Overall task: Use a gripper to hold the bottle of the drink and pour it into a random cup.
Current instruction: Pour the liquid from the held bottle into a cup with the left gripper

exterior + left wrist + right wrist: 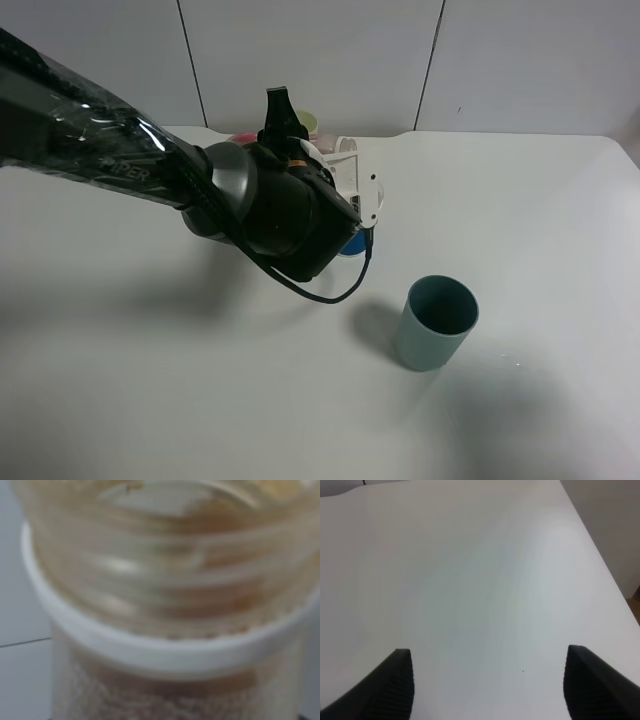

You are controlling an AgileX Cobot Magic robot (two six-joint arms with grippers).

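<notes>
The white-bodied left gripper with black fingers [300, 138] is clamped on the small clear plastic wide-mouthed bottle [160, 605]. The bottle's threaded neck and white collar fill the left wrist view. The arm reaches over the short clear cup with a blue band [352, 243], which it mostly hides, apparently so the mouth tips into that cup. Only a brown film of drink [215, 580] shows inside the neck, so the pour is judged near complete. The right gripper [487, 680] hangs wide and empty over the bare white table [470, 555], away from the work.
</notes>
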